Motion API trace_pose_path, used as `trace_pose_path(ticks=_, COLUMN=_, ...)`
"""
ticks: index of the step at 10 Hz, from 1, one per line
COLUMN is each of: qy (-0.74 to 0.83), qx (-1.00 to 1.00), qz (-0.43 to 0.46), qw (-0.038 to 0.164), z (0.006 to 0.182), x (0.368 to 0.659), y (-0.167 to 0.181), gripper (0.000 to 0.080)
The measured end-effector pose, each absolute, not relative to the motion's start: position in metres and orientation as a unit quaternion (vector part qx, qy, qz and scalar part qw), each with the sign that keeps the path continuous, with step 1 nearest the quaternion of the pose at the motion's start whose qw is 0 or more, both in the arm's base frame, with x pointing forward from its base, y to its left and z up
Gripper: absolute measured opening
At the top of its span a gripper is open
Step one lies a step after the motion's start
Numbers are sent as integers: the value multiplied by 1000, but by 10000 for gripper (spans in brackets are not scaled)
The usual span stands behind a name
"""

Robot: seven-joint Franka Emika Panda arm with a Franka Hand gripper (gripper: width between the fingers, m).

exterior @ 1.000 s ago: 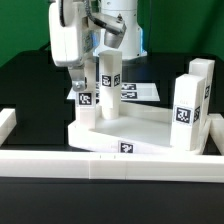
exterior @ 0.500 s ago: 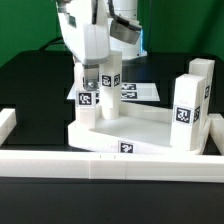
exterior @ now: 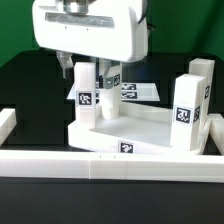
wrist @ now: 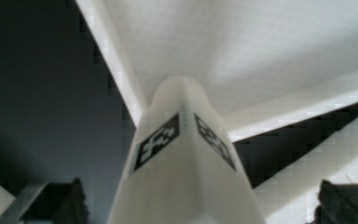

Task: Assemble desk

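Standing upright on the tabletop (exterior: pixel 140 128), two legs are seen near its corner on the exterior view's left, close together: a front leg (exterior: pixel 86 92) and a second leg (exterior: pixel 110 88) just behind it. Two more legs are seen upright at the tabletop's edge on the exterior view's right, one (exterior: pixel 187 112) in front and one (exterior: pixel 202 78) behind. Each leg carries a black-and-white tag. The tabletop lies flat on the dark table (exterior: pixel 30 90), just behind the long white border rail (exterior: pixel 100 163). The marker board (exterior: pixel 145 92) is seen flat behind the legs. The gripper (exterior: pixel 82 60) is held above the front leg on the left, its large white body filling the top of the exterior view. In the wrist view the leg (wrist: pixel 190 160) is seen between the two dark fingers (wrist: pixel 60 200), which stand wide apart without touching it, so the claw is open and nothing is gripped.
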State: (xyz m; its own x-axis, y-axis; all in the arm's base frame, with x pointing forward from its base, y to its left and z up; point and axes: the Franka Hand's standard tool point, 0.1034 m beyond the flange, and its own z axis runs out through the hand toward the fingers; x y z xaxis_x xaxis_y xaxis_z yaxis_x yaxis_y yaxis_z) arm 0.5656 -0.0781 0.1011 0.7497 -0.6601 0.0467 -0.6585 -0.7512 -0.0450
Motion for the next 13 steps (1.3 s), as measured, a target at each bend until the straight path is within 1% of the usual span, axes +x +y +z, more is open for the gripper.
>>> trace_pose_path(ticks=3, qy=244, qx=-969, qz=-33, qw=5, z=101, x=565, y=-79, gripper=649)
trace_pose_path(ticks=5, qy=198, qx=-980, qz=-33, qw=3, z=102, x=566, y=-78, gripper=649)
trace_pose_path(ticks=7, qy=112, qx=-993, qz=-32, qw=-3, z=102, x=565, y=-81, gripper=649)
trace_pose_path(ticks=9, qy=78, qx=-996, qz=-35, qw=-7, z=102, x=566, y=-81, gripper=649)
trace_pose_path(ticks=10, qy=58, qx=-998, qz=-34, qw=-8, z=102, x=566, y=-82, gripper=526)
trace_pose_path(ticks=11, qy=64, qx=-997, qz=-34, qw=-8, z=102, x=566, y=-82, gripper=387)
trace_pose_path(ticks=12, qy=64, qx=-997, qz=-34, qw=-8, z=102, x=566, y=-82, gripper=287)
trace_pose_path(ticks=13, qy=66, qx=-997, qz=-34, qw=-8, z=102, x=566, y=-83, gripper=287)
